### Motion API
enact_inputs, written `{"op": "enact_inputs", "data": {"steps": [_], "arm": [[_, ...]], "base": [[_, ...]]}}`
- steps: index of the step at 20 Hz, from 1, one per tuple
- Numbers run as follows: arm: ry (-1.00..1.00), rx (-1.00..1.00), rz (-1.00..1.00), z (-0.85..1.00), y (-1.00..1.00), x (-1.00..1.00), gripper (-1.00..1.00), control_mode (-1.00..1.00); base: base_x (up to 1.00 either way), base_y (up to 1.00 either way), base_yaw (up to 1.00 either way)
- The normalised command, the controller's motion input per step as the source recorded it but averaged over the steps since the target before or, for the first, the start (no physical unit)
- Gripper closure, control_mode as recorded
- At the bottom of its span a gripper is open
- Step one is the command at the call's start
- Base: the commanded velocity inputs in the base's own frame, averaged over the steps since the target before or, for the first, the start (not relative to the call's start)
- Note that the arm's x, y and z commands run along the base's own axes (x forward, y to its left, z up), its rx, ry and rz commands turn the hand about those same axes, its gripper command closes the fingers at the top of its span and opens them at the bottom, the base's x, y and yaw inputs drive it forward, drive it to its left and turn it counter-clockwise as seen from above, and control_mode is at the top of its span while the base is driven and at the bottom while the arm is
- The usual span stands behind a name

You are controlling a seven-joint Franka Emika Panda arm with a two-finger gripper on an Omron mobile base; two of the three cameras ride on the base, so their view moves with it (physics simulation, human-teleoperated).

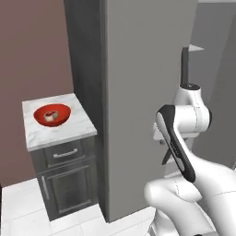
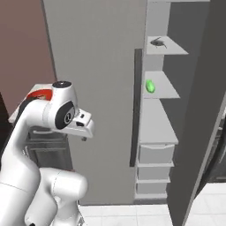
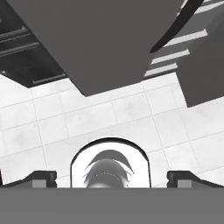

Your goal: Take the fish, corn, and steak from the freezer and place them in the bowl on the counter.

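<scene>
Bowl (image 1: 52,114) holding pale item, freezer (image 2: 159,110) shelves stocked

Both base views look forward at the freezer (image 1: 138,92) from behind; the hand view faces the floor (image 3: 109,118).

Bowl (image 2: 39,94) far left of the gripper (image 3: 112,178) partly hidden behind the arm in the right base view only, small dark item (image 2: 157,43) on the top shelf too small to identify, freezer (image 2: 101,66) top cut off
</scene>
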Motion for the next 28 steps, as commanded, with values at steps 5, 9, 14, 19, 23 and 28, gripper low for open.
{"op": "enact_inputs", "data": {"steps": [5, 9, 14, 19, 23, 28], "arm": [[0.00, 0.00, 0.00, 0.00, 0.00, 0.00, -1.00, 1.00], [0.00, 0.00, 0.00, 0.00, 0.00, 0.00, -1.00, 1.00], [0.00, 0.00, 0.00, 0.00, 0.00, 0.00, -1.00, 1.00], [0.00, 0.00, 0.00, 0.00, 0.00, 0.00, -1.00, 1.00], [0.00, 0.00, 0.00, 0.00, 0.00, 0.00, -1.00, 1.00], [0.00, 0.00, 0.00, 0.00, 0.00, 0.00, -1.00, 1.00]], "base": [[0.00, -0.69, 0.00], [0.00, -0.50, 0.00], [0.00, -0.46, 0.10], [0.01, -0.40, 0.21], [0.03, -0.37, 0.26], [0.03, -0.47, 0.24]]}}
